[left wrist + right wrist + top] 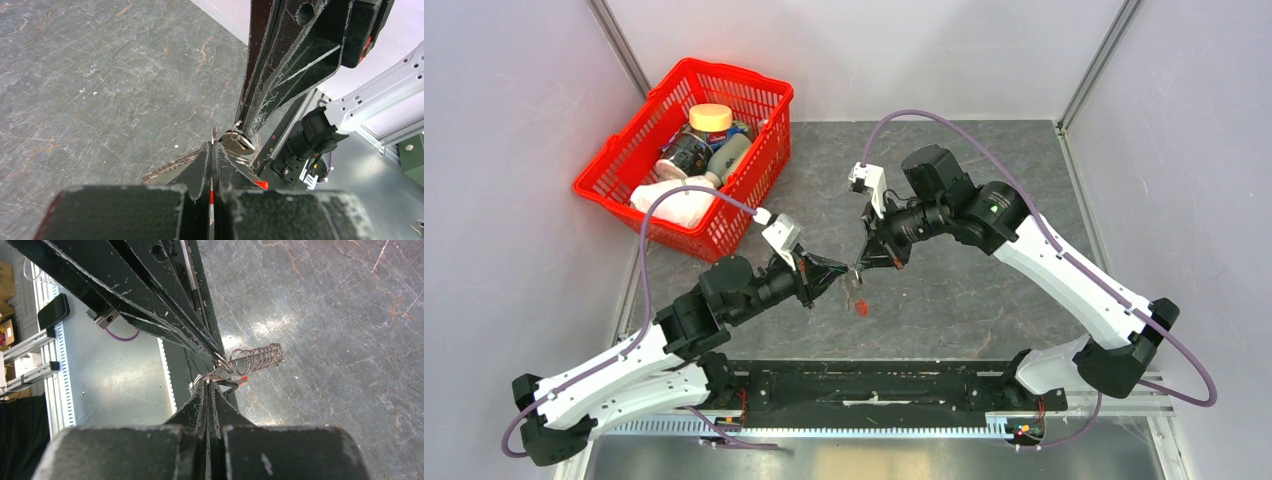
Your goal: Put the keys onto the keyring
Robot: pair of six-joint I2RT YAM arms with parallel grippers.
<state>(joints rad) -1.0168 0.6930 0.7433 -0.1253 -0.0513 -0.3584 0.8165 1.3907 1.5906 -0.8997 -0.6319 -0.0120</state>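
Note:
My left gripper [848, 272] and right gripper [862, 262] meet tip to tip above the middle of the table. In the left wrist view the left gripper [212, 145] is shut on the keyring [214, 134], whose thin edge pokes out of the tips. The red strap [861, 305] hangs below. The right gripper's fingers [280, 65] come down from above and pinch the ring's wire right beside a silvery key [239, 143]. In the right wrist view the right gripper [208, 382] is shut, with ring wire [202, 378] at its tips. Other keys are hidden.
A metal coil spring [257, 357] hangs from the bundle at the fingertips. A red plastic basket [612, 145] with jars and a white bag stands at the back left. The arm bases and a black rail [874, 385] line the near edge.

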